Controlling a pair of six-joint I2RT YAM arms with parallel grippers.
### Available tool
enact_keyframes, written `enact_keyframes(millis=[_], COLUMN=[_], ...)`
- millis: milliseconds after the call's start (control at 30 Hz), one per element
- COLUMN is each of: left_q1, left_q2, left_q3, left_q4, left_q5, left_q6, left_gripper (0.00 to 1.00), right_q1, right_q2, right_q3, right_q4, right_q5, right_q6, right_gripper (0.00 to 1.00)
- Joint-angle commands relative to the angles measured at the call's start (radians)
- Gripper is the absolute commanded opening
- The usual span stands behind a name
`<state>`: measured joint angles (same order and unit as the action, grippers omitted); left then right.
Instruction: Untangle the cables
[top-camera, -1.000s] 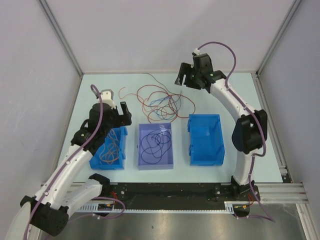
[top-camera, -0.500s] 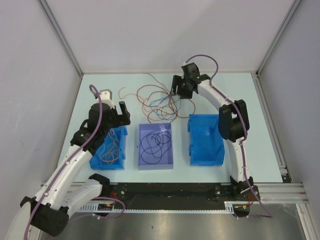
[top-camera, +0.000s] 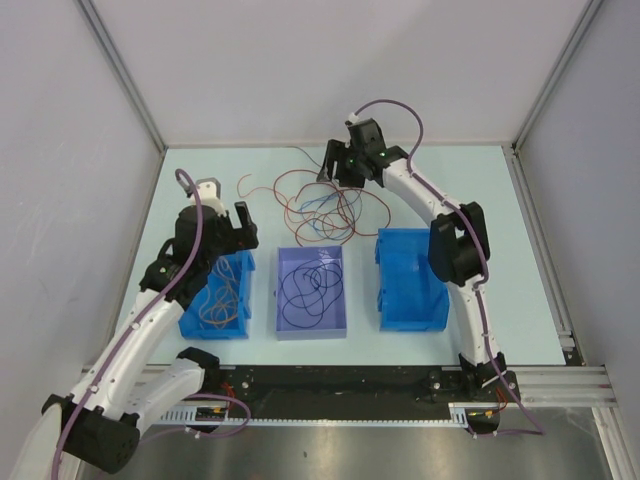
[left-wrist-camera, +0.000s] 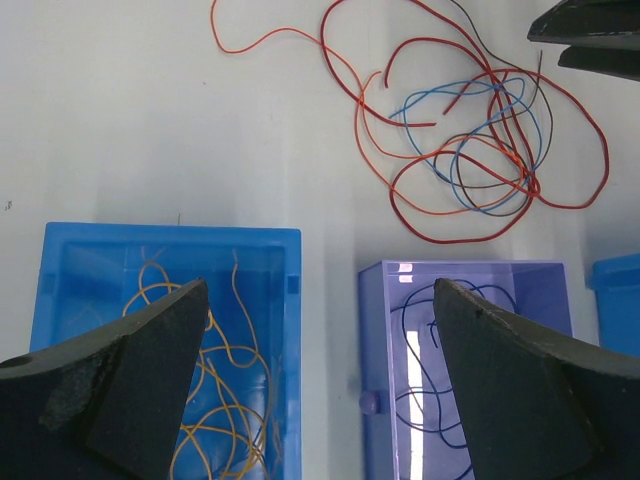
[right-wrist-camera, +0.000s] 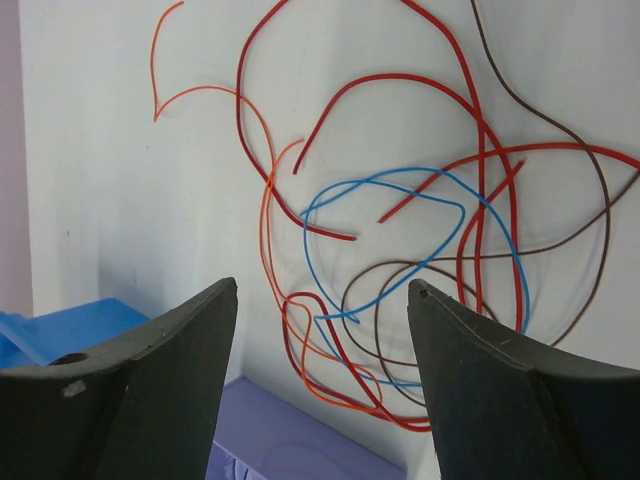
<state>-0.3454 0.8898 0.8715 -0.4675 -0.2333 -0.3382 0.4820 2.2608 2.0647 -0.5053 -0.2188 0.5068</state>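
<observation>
The right gripper (right-wrist-camera: 322, 290) is poised, released, above the cables (top-camera: 322, 205) at upper centre, presumably for picking; the left gripper (left-wrist-camera: 320, 300) is parked released.

In a row on the pale surface (top-camera: 505, 190), near one another but apart: left blue bin (top-camera: 245, 300), lavender bin (top-camera: 311, 333), right blue bin (top-camera: 405, 290). Around it, grey walls (top-camera: 300, 70). Along the near edge, aluminium rail (top-camera: 560, 380).
</observation>
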Motion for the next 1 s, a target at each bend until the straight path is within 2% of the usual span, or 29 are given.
enact_keyframes(millis=[0,500,700,900,967], left_q1=[0.013,0.011,0.011,0.011,0.013], left_q2=[-0.015,-0.026,-0.014,-0.008,-0.005], left_q3=[0.024,0.020,0.024,0.021,0.023], left_q4=[0.012,0.015,0.012,0.012,0.013], left_q5=[-0.006,-0.005,0.000,-0.004,-0.004], left_q6=[0.016,0.018,0.019,0.019,0.019], left_gripper=[1.00,1.00,1.00,1.00,1.00], right_q1=[0.013,0.018,0.021,0.040,0.046], right_q2=[0.037,0.082,0.103,0.112,0.111], right_q3=[0.078,0.091,0.087,0.092,0.092], right_q4=[0.021,-0.012,0.001,-0.013,-0.021], right_q5=[0.007,0.091,0.067,0.078,0.079], right_q6=[0.027,0.041,0.056,0.061,0.062], right_gripper=[0.74,0.76,0.75,0.66,0.54])
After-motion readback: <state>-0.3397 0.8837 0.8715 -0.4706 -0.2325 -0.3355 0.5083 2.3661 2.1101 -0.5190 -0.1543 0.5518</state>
